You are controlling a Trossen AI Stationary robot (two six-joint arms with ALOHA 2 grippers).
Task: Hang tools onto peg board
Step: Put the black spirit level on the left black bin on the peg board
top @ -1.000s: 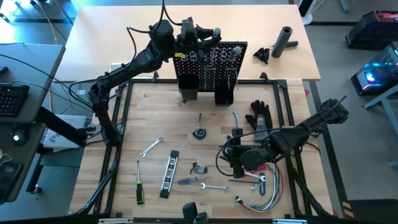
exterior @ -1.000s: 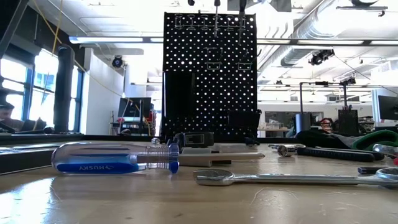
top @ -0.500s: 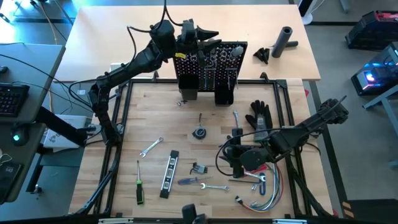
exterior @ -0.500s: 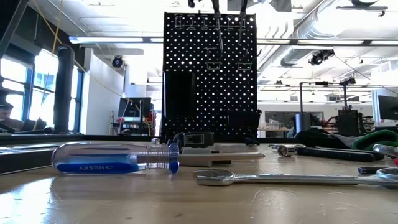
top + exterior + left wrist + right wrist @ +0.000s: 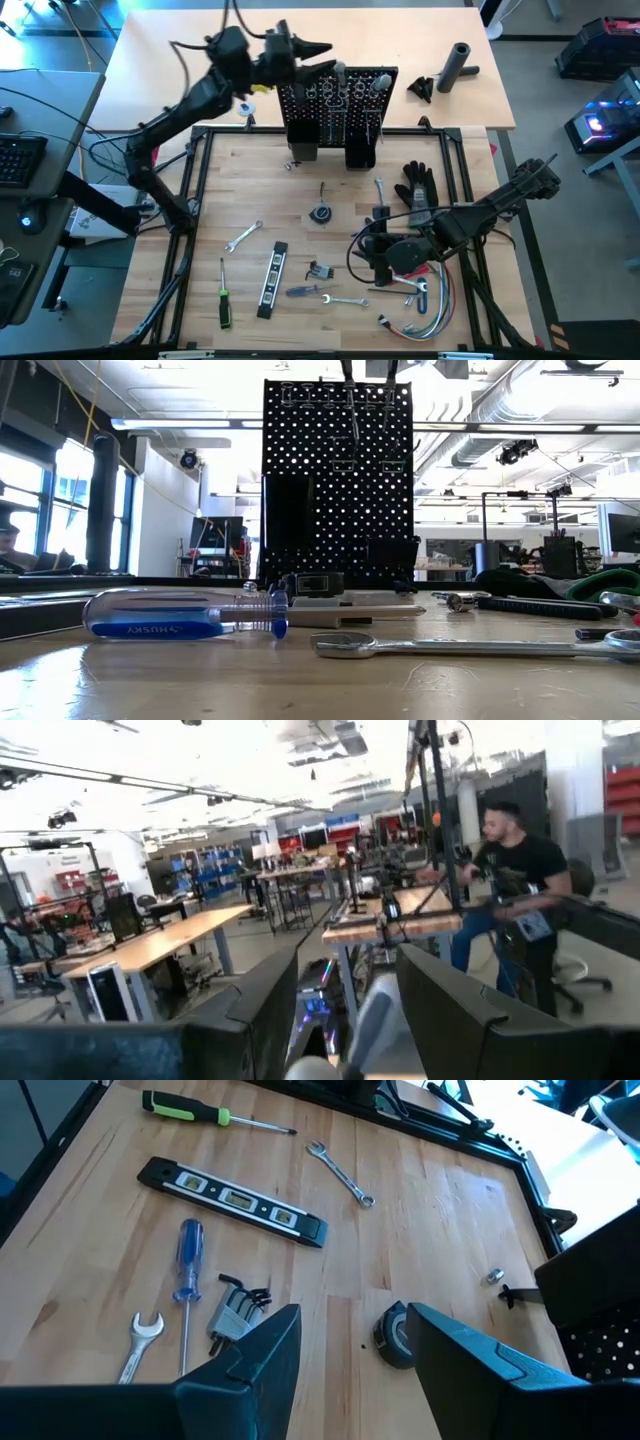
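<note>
Right now your left gripper (image 5: 322,48) is raised beside the top edge of the peg board (image 5: 340,110), toward its left end, and its own wrist view shows the two fingers (image 5: 445,1010) spread apart with the grey handle of a hung tool showing low between them, and the room beyond, where a person (image 5: 505,880) in a dark shirt sits at a workbench. On the board, the low view shows two slim tools hanging from the top row of hooks (image 5: 350,400), their handles cut off by the frame.

Your right gripper (image 5: 372,262) rests low over the wooden table (image 5: 250,180), on its right half, just beside the bundle of coloured wires (image 5: 425,305) and near the black glove (image 5: 417,185). Its fingers (image 5: 255,1365) stand apart, pinching nothing.

You'll find the remaining tools scattered flat on the table, well apart from the board: the green-handled screwdriver (image 5: 224,298) near the front left, the black-yellow level (image 5: 271,281) just beside it, a silver wrench (image 5: 243,235) further back, the blue-handled screwdriver (image 5: 305,291), the hex keys (image 5: 320,270), and a second wrench (image 5: 345,300) toward the front — plus a small round black tool (image 5: 321,213) in the middle. A black cylinder (image 5: 457,65) lies on the far tabletop behind the board.
</note>
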